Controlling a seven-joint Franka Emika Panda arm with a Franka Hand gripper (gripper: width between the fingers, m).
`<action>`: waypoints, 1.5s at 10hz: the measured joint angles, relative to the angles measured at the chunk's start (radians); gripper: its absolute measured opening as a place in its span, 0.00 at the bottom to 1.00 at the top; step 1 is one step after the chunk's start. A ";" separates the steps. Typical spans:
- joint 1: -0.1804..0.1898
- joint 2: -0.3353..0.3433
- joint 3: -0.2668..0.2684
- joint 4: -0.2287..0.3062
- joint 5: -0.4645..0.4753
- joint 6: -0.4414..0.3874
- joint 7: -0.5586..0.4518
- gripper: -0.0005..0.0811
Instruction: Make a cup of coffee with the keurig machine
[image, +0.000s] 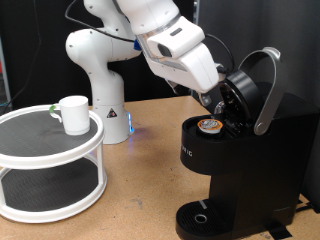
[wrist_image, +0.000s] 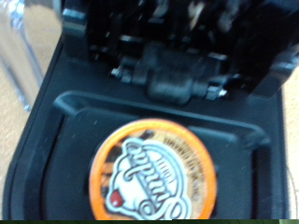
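Exterior view, claw (image: 222, 103): above the open keurig machine (image: 240, 160), state not visible.
Pod (wrist_image: 152, 174): seated in the chamber.
Cup (image: 73, 114): on white rack (image: 50, 160), well apart.

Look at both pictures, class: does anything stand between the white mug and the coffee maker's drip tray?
Nothing visible does. The mug sits on the round white tiered stand at the exterior view's left; bare tabletop separates it from the drip tray of the Keurig machine. The pincer is higher up, at the open brew chamber where the pod sits.
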 joint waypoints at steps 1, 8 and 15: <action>-0.001 -0.006 -0.012 0.005 0.043 -0.008 -0.009 0.99; -0.038 -0.073 -0.108 0.126 0.133 -0.202 0.028 0.99; -0.033 -0.071 -0.100 0.136 0.221 -0.195 0.064 0.99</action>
